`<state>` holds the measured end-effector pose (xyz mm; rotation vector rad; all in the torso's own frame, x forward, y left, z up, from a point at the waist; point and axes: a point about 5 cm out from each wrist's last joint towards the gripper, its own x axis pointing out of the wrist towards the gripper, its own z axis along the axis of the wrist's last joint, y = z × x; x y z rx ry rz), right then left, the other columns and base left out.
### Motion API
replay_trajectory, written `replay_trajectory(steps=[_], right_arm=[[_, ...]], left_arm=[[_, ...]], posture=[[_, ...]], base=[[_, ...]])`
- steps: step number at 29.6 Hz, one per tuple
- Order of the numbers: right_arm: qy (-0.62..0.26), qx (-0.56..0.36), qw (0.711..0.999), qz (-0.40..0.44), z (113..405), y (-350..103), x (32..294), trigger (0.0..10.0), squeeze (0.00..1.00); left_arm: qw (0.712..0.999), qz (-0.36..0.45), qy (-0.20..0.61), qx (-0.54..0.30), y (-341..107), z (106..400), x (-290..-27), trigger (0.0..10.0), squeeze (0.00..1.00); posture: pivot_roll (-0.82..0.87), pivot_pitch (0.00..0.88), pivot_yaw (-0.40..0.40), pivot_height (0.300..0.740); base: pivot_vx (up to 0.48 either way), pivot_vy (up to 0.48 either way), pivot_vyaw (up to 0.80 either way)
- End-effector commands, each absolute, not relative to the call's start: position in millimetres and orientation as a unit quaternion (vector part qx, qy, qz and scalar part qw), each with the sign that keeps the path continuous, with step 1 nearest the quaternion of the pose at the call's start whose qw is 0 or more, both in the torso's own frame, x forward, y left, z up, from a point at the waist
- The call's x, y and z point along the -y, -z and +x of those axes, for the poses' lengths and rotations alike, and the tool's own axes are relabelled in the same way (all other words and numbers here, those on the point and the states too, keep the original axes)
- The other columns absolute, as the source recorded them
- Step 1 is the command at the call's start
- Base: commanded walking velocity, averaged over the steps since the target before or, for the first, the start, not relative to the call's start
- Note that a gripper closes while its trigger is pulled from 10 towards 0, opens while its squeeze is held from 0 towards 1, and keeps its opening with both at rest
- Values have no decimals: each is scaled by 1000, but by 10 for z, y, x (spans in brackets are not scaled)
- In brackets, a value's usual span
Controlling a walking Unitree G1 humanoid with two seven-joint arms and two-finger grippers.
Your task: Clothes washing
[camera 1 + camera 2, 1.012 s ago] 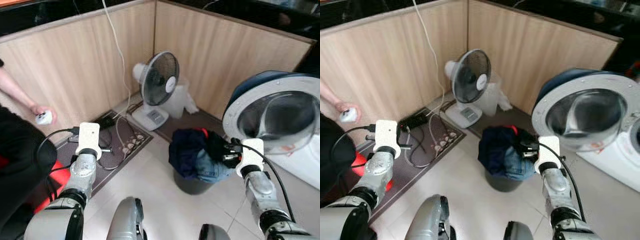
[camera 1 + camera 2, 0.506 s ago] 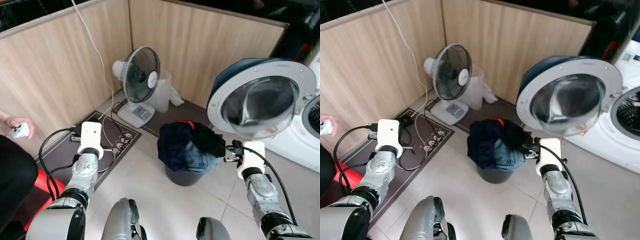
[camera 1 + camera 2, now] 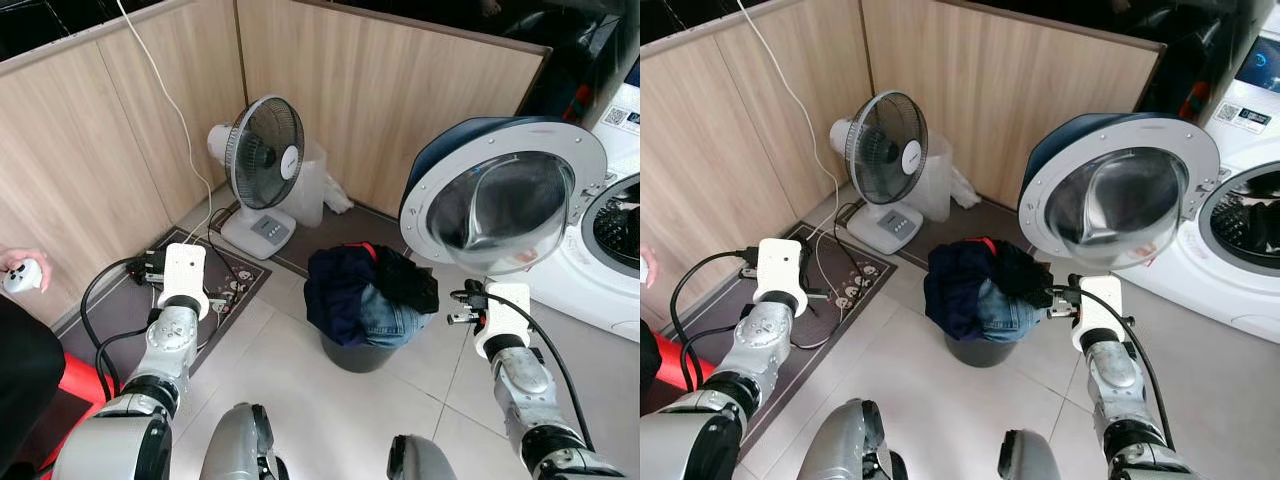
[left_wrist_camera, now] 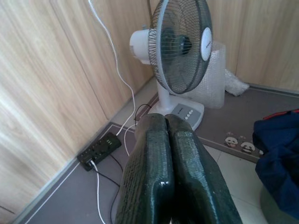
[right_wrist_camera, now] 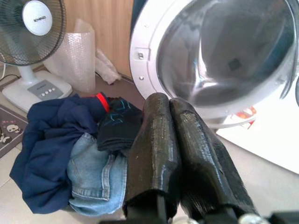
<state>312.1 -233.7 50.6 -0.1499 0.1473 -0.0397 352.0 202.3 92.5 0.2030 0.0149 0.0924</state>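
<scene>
A person's hand [image 3: 22, 266] holding a small white controller [image 3: 18, 277] sits at far left by the wood-panel wall [image 3: 90, 130]. Left gripper [image 4: 167, 135], fingers pressed together and empty, hangs over a grey floor mat [image 3: 120, 315] with a black power strip [image 4: 99, 150]. A white pedestal fan [image 3: 262, 155] stands in the corner. On the tiled floor, a dark round basket [image 3: 350, 352] overflows with navy, denim and black clothes [image 3: 365, 290]. Right gripper [image 5: 174, 116], fingers closed and empty, hovers just beside the pile. White front-load washing machine [image 3: 1240, 240] at right, its round glass door [image 3: 495, 200] swung open.
</scene>
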Motion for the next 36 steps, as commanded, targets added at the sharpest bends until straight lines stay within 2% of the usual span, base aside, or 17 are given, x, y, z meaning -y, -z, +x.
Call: replay_trajectory(steps=[1, 7, 16, 36], right_arm=[[21, -73, 993, -86, 3112, -512, 2360, 10000, 0], [15, -73, 993, -93, 3115, -513, 2347, 10000, 0], [21, -71, 994, -79, 3116, -513, 2350, 10000, 0], [21, -84, 993, -82, 3105, -473, 2338, 10000, 0]], left_arm=[[994, 96, -48, -17, -893, 3510, -2023, 10000, 0], [994, 96, -48, -18, -891, 3510, -2023, 10000, 0], [994, 97, -48, -18, -892, 3509, -2027, 10000, 0], [994, 96, -42, -24, -851, 3487, -2015, 10000, 0]], posture=[[39, 105, -20, 613], [39, 105, -20, 613], [42, 105, -19, 613], [41, 84, -20, 613]], base=[[334, 0, 0], [335, 0, 533], [335, 0, 0], [0, 0, 0]])
